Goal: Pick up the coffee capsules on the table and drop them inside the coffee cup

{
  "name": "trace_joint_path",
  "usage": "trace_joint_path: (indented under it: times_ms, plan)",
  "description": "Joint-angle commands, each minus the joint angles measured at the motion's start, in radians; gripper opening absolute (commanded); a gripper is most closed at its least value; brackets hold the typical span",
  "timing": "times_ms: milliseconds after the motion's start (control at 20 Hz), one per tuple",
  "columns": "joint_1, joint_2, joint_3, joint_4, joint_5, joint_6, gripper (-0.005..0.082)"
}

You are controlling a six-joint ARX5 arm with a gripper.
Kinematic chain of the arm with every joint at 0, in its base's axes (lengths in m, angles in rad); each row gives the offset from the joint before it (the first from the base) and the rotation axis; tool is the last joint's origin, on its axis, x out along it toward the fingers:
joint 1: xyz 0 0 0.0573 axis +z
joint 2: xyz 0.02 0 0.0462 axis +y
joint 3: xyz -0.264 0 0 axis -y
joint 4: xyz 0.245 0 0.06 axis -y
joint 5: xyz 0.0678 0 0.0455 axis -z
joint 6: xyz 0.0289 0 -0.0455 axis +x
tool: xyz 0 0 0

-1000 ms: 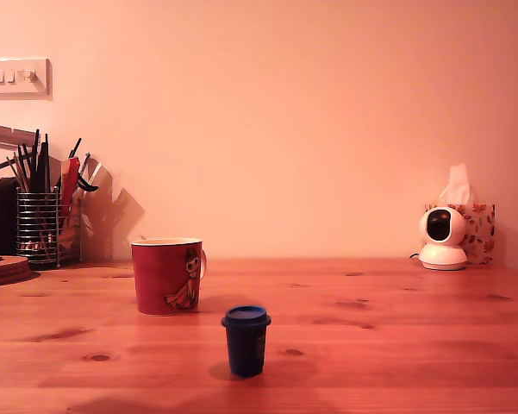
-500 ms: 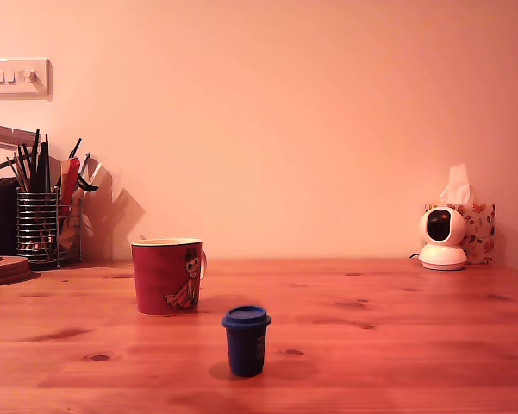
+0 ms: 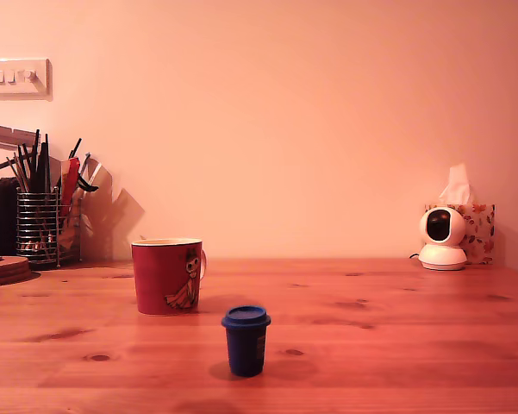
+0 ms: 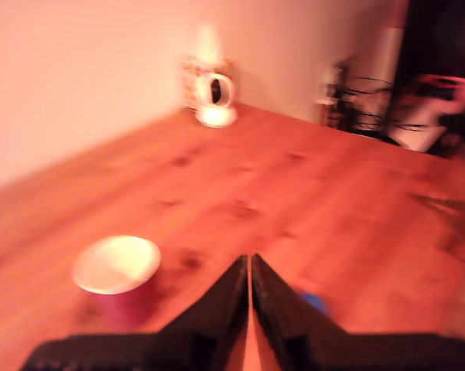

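In the exterior view nothing has shifted over the last second, the capsule (image 3: 246,340) standing on the counter (image 3: 396,345) just beside the mug (image 3: 167,276), while the blurred wrist view shows the gripper (image 4: 250,267) with jaws pressed together, empty, above both, grasp not begun.

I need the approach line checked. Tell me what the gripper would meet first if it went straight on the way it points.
The gripper has its fingers together, aimed down at bare wooden table. That is probably met first. The red mug and blue capsule sit to either side of that line. The blur leaves depth uncertain.
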Motion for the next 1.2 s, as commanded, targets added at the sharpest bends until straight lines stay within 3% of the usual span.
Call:
trace_joint_path:
  times_ms: [0, 50, 200, 300, 400, 450, 500, 550, 600, 650, 700, 1150]
  plan:
    - [0.003, -0.022, -0.073, 0.012, 0.003, 0.034, -0.0008]
    - [0.001, -0.035, -0.095, 0.024, 0.003, 0.045, -0.0002]
    - [-0.014, -0.071, -0.154, 0.025, 0.003, 0.139, 0.0090]
    - [-0.026, -0.092, -0.192, 0.031, -0.002, 0.162, 0.0094]
    - [-0.034, -0.099, -0.223, 0.034, -0.008, 0.227, 0.0094]
    - [-0.038, -0.098, -0.238, 0.038, -0.011, 0.237, 0.0095]
    - [-0.043, -0.097, -0.253, 0.051, -0.010, 0.235, 0.0111]
    - [-0.049, -0.097, -0.270, 0.068, -0.011, 0.233, 0.0207]
    - [-0.052, -0.097, -0.285, 0.077, -0.018, 0.231, 0.0371]
    - [-0.053, -0.097, -0.298, 0.086, -0.061, 0.203, 0.0522]
    - [-0.053, -0.096, -0.306, 0.098, -0.102, 0.196, 0.0590]
    - [-0.114, 0.133, -0.322, 0.218, -0.097, 0.199, 0.0586]
